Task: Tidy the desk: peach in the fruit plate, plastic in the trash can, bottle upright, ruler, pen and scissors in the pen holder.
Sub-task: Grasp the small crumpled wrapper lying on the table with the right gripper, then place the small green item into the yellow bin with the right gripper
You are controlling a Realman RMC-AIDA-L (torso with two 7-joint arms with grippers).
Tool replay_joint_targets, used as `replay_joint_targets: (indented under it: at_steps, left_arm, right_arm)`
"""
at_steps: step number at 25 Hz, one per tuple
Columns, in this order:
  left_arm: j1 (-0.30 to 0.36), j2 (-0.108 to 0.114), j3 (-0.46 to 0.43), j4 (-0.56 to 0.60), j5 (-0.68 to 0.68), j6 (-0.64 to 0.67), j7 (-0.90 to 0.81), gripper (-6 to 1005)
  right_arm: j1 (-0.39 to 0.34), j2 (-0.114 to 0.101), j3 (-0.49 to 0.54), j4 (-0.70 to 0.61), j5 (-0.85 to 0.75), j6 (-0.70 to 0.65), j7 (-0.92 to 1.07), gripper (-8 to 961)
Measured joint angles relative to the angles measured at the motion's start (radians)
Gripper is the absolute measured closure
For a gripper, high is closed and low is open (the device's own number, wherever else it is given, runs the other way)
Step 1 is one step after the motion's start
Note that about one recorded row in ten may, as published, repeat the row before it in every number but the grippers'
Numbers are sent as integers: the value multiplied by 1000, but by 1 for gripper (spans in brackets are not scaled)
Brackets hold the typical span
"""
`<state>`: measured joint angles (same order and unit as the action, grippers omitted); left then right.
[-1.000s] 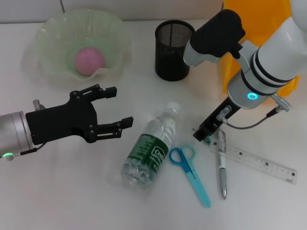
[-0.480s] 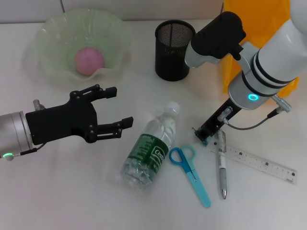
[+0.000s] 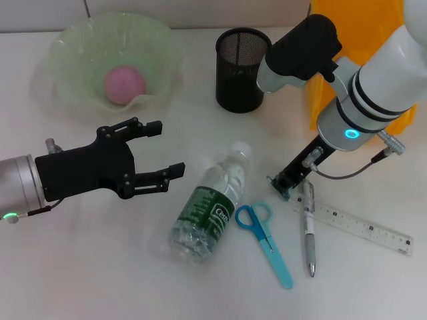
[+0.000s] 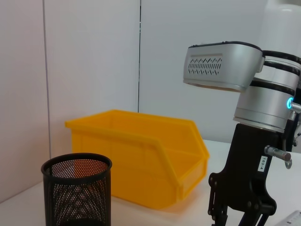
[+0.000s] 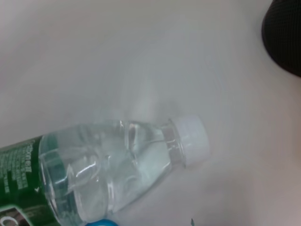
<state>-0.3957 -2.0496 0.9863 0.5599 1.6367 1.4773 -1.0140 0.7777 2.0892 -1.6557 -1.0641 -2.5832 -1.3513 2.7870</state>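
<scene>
The head view lays out the whole desk. The peach [image 3: 123, 84] sits in the pale green fruit plate [image 3: 70, 50] at the far left. The black mesh pen holder [image 3: 241, 69] stands upright at the far centre, with the yellow trash can [image 3: 373, 27] to its right, largely hidden behind the right arm.

The bottle [image 3: 210, 203] lies on its side in the middle of the desk, white cap pointing far and right. The blue scissors [image 3: 265, 233] lie just to its right, handles close to the bottle's label. Further right lie the pen [image 3: 309, 230], roughly near-to-far, and the clear ruler [image 3: 363, 228], whose left end passes under or against the pen.

The left gripper [image 3: 165, 149] hovers left of the bottle with its fingers spread wide and nothing between them. The right gripper [image 3: 288, 181] hangs low by the far end of the pen; whether its fingers are parted I cannot tell.

The left wrist view shows what the head view hides: the trash can [image 4: 141, 157] as an open-fronted bin, the pen holder [image 4: 75, 190] before it, and the right gripper [image 4: 242, 212] from the side.

The right wrist view gives a close look at the bottle [image 5: 108, 169], clear with a green label, and an edge of the pen holder [image 5: 284, 37].
</scene>
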Motion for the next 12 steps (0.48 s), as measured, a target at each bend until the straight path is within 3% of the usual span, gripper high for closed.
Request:
replay_joint_targets:
  at_steps: [3, 12]
  left_arm:
    - [0, 0, 0, 0, 0, 0, 0, 126]
    - [0, 2, 0, 0, 0, 1, 0, 128]
  right_arm:
    - [-3, -1, 4, -5, 2, 0, 0, 601]
    - [-34, -5, 39, -128, 6, -50, 0, 602]
